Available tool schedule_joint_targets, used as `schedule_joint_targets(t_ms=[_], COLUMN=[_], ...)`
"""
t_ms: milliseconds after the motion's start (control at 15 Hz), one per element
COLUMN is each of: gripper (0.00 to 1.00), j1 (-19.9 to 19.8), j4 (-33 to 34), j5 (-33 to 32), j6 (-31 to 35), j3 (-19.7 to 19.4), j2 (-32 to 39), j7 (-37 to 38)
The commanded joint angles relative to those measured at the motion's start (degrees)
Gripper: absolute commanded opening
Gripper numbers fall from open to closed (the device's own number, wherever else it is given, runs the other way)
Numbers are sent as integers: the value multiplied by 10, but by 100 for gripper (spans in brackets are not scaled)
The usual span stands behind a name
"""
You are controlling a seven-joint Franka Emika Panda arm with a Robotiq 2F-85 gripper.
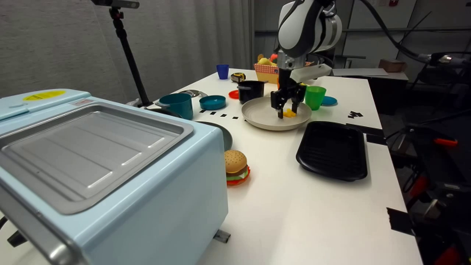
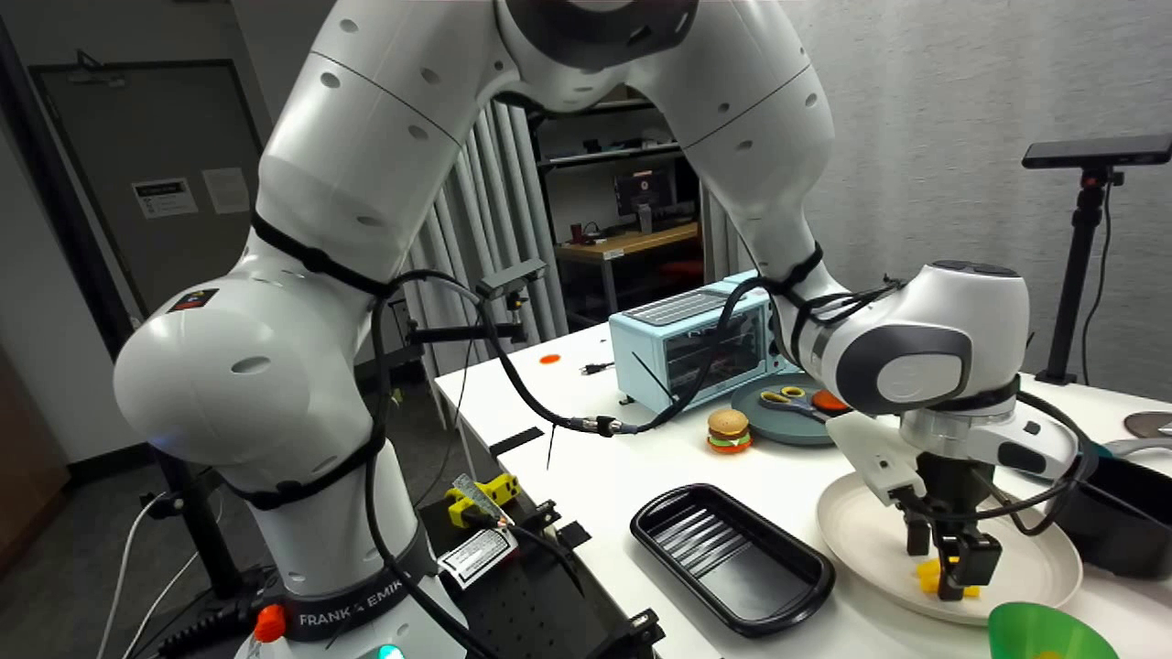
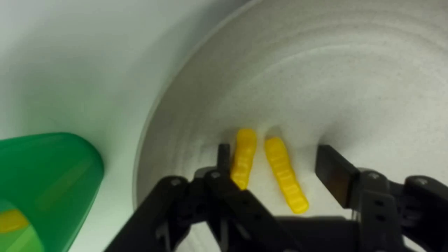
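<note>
- Slim yellow stick [image 3: 244, 159]: bright, glossy, plastic-looking, with rounded ends and shallow ridges across its length; in the wrist view its lower end meets the dark outline of the gripper's linkage.
- Matching yellow stick [image 3: 287, 176]: the same colour and ridged surface, nearly straight, tilted the opposite way, so the pair sit closest at their upper ends and spread toward the bottom of the wrist view, apart from each other.
- Both lie on a wide, round, beige plate [image 3: 350, 87] with faint rings in its surface, a little off the middle toward the cup.
- Black two-fingered gripper [image 3: 273, 163]: lowered over the plate, its fingers apart, with both sticks between them. One finger is right beside the slim yellow stick, and contact cannot be told; the opposite finger stands clear of the matching yellow stick.
- Translucent green plastic cup [image 3: 52, 189]: just beside the plate, a bit of yellow [image 3: 12, 221] showing within its outline.
- Black rectangular pan [image 1: 333, 151] with a ridged floor: near the plate in both exterior views.
- Black pot [image 1: 251, 92]: beside the plate, across from the pan.
- Toy hamburger [image 2: 729, 430] with a seeded bun: near the pale blue toaster oven [image 2: 645, 371], on the white table [image 1: 272, 209].
</note>
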Motion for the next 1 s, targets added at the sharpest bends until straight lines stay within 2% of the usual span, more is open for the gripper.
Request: schedule_joint_targets(t_ms=[0, 67, 133, 200, 267, 400, 667, 933], gripper=[35, 52, 62, 67, 33, 35, 4, 7], j1=[-1, 0, 1, 1, -1, 0, 2, 6], j4=[-5, -5, -4, -4, -4, -4, -3, -7], j5=[-3, -4, -5, -6, -6, -7, -8, -14], j6=[16, 16, 16, 16, 16, 17, 17, 15], j3=[-9, -11, -14, -15, -15, -18, -18, -23], j2=[-4, -5, -5, -5, -4, -4, -6, -13], j7=[-3, -2, -1, -1, -2, -2, -3, 0])
